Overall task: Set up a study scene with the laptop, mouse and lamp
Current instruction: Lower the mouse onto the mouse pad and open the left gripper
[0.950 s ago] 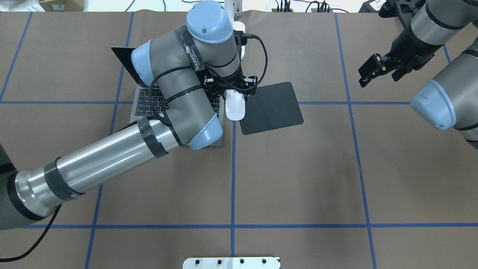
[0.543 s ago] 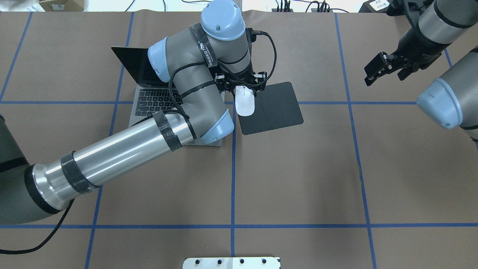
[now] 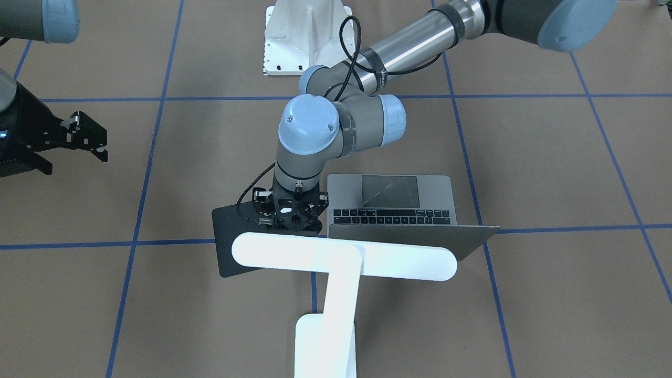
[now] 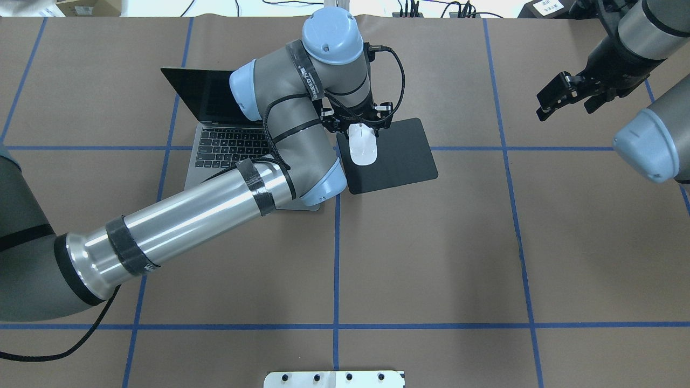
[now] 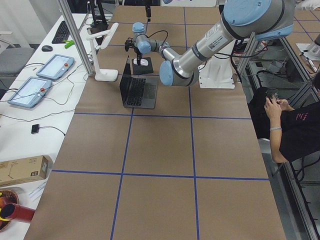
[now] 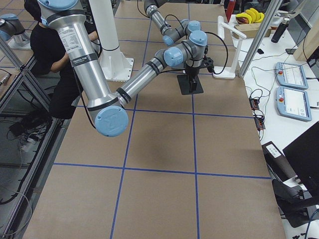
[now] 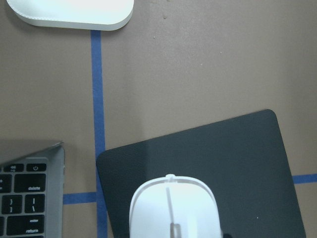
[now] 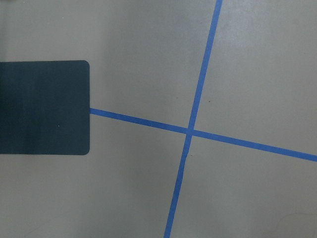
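Observation:
The open grey laptop (image 4: 226, 137) sits left of centre, partly under my left arm; it also shows in the front view (image 3: 391, 202). My left gripper (image 4: 360, 128) is shut on the white mouse (image 4: 363, 148) and holds it over the left part of the black pad (image 4: 404, 156). I cannot tell whether the mouse touches the pad. The left wrist view shows the mouse (image 7: 173, 208) above the pad (image 7: 237, 163). The white T-shaped lamp (image 3: 344, 254) stands beyond the laptop, its bar over the screen's top edge. My right gripper (image 4: 566, 96) is open and empty at the far right.
The white bolted pedestal (image 3: 307, 37) stands at the robot's side of the table. The lamp's base (image 7: 74, 12) lies just beyond the pad. Tablets and cables lie on the side bench (image 5: 45, 75). An operator (image 5: 290, 125) sits beside the table.
My left gripper has carried the mouse to the right, from beside the laptop's edge onto the pad area. My right gripper has drawn further right and back.

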Motion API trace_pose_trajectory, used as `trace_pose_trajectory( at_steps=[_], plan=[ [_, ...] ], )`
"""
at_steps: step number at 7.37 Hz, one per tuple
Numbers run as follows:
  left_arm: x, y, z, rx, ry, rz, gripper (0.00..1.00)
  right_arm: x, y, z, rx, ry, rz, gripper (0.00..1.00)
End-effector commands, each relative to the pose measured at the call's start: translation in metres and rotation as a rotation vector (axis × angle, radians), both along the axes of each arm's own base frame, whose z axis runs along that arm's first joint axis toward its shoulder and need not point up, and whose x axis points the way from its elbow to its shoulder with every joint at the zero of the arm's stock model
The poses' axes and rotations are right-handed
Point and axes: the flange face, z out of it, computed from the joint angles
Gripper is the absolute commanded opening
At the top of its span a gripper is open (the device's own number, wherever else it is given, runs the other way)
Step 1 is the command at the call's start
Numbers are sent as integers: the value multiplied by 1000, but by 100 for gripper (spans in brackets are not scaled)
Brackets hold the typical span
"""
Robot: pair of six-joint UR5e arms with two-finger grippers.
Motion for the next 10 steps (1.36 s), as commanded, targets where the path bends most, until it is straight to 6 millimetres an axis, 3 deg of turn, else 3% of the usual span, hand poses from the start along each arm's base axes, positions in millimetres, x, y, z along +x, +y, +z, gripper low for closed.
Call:
trace_pose_trajectory(
  at_steps=[1,2,4,5,6,7,8,9,10],
  plan=[
    [5,0,2,8,2,-23,84,2,0,2,-2,1,2,100],
    [8,4,5,17,5,-13,98,2,0,2,-6,0,1,100],
    [5,5,0,23,12,-8,99,9,-2,-1,-26,-41,-3,100],
    [-10,17,14,27,31,3,99,14,-4,-2,-35,-56,1,100],
    [-40,41,45,-25,49,70,99,31,-7,-8,-12,-60,30,100],
    [-71,53,42,-34,-13,95,100,30,-9,-14,23,-20,50,100],
    [-106,76,38,20,-66,156,100,59,-10,3,18,10,104,100],
    [-156,91,57,81,-85,181,100,104,-4,32,3,33,150,100],
    [-204,96,92,143,-101,204,100,148,13,89,23,73,98,100]
  ],
)
